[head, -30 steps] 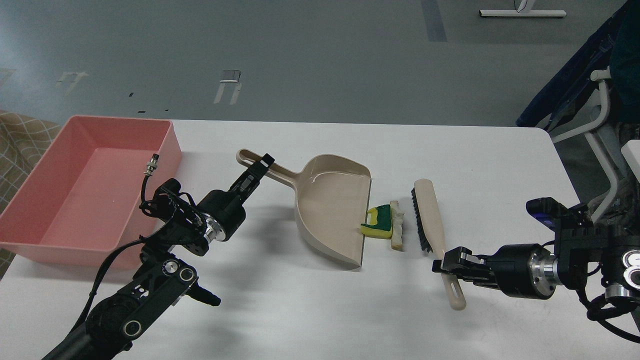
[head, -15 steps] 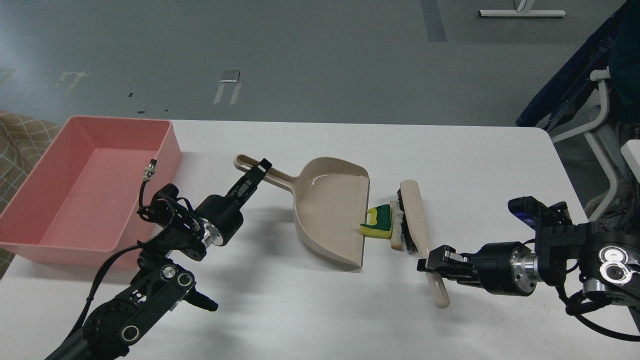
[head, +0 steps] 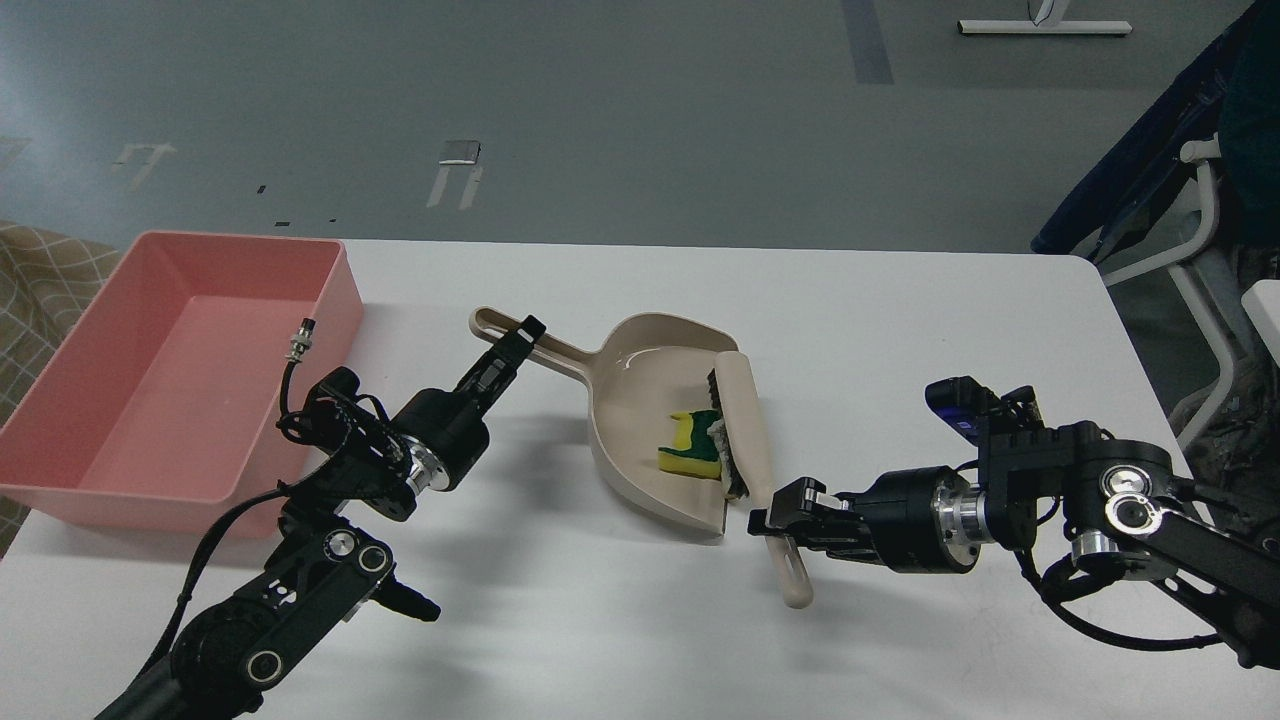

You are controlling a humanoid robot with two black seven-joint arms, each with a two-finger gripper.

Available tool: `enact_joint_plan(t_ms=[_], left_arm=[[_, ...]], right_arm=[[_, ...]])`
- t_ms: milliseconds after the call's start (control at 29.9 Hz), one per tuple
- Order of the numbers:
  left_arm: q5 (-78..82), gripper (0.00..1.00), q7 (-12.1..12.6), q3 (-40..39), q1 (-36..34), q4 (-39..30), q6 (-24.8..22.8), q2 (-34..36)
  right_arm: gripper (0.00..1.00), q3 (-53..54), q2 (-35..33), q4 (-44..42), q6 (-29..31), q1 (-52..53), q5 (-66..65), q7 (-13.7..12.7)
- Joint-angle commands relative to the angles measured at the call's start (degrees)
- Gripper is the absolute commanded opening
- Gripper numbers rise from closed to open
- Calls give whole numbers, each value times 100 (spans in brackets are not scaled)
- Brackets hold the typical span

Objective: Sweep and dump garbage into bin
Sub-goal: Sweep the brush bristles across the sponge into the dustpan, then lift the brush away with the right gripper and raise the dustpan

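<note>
Garbage [head: 690, 452] sits inside the dustpan [head: 640, 420], pushed by the brush [head: 745, 430] my right gripper [head: 778, 520] clamps; my left gripper [head: 520, 335] pinches the dustpan's handle. Sweeping is still going on; next, lift and tip it over the bin [head: 60, 400], left of the dustpan.

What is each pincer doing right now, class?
Left pincer: closed on the dustpan handle.
Right pincer: closed on the brush handle.

Single head cam, looking fwd and down from above the white table [head: 900, 300], mid-range. Left arm is coming in bottom-left, right arm from the right edge. Grey floor [head: 600, 100] is filling the top. No 2nd view to overlap.
</note>
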Motion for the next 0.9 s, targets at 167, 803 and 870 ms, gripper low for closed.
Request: enact_joint_plan(t_ms=[167,803,870], left_arm=[[-1,0,0,1,9,-9,1,7],[-1035,0,0,-61,0,-53,-122,-2],[-1388,0,0,-70,0,-53,-157,-2]], right_arm=[[0,180,171,50,0,121,25,-3],[0,1128,-811,-11,0,631,208,-39],[0,1305,-979,-64,0,631,358,-39]])
